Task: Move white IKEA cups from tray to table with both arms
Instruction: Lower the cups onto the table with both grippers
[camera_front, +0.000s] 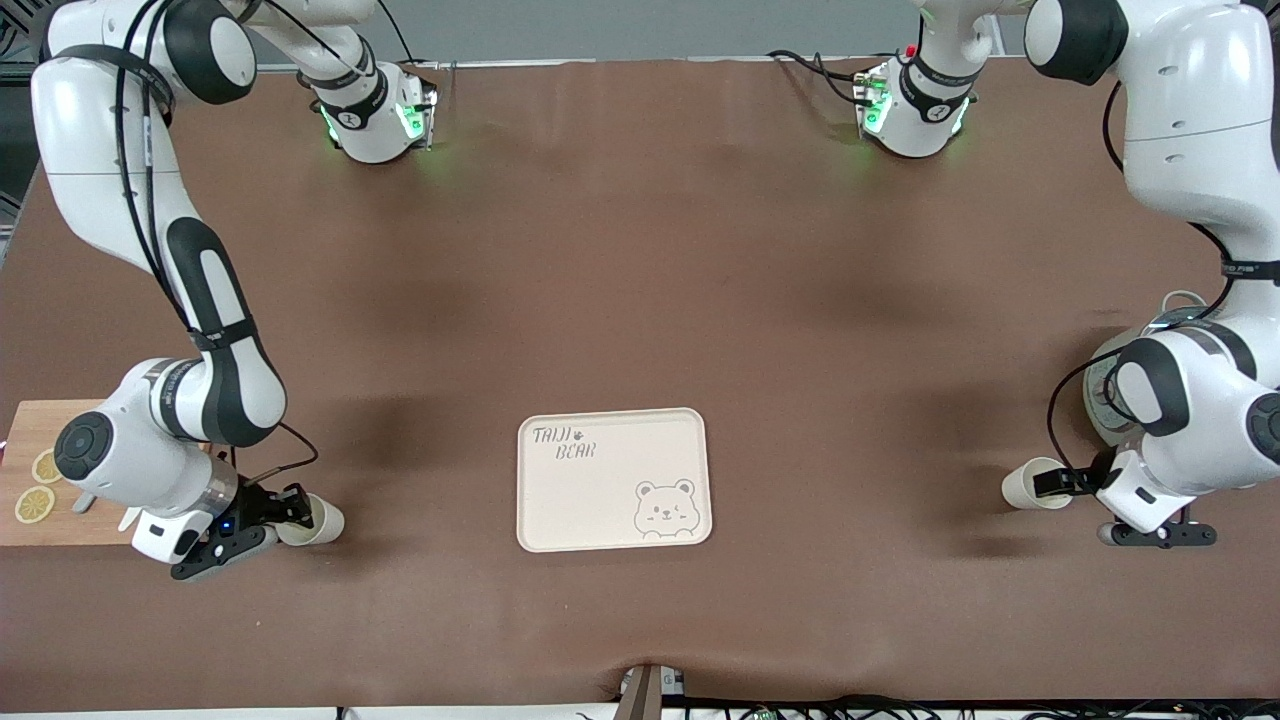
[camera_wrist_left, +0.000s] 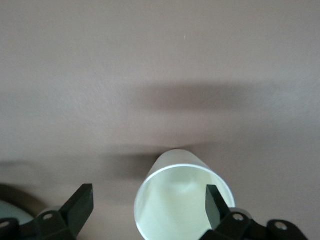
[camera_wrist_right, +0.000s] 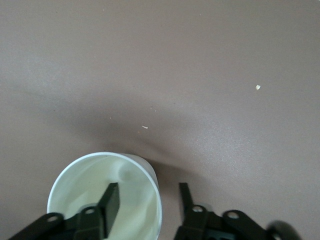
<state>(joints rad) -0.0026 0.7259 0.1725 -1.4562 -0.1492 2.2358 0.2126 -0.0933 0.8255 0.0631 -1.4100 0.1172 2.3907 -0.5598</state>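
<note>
The tray (camera_front: 612, 479), cream with a bear print, lies on the brown desk (camera_front: 640, 300) near the front camera. Toward the right arm's end of the desk from the tray, the right gripper (camera_front: 290, 515) has one finger inside a white cup (camera_front: 318, 522) and one outside its wall, with the jaws partly apart and not pinching. A wooden board (camera_front: 50, 430) with lemon slices (camera_front: 35, 503) is half hidden by this arm. Toward the left arm's end from the tray, the left gripper (camera_front: 1062, 483) stands wide open, one finger inside the second white cup (camera_front: 1030, 484). A round pale object (camera_front: 1100, 395) there is mostly covered by the arm. Cables run along the desk edge.
</note>
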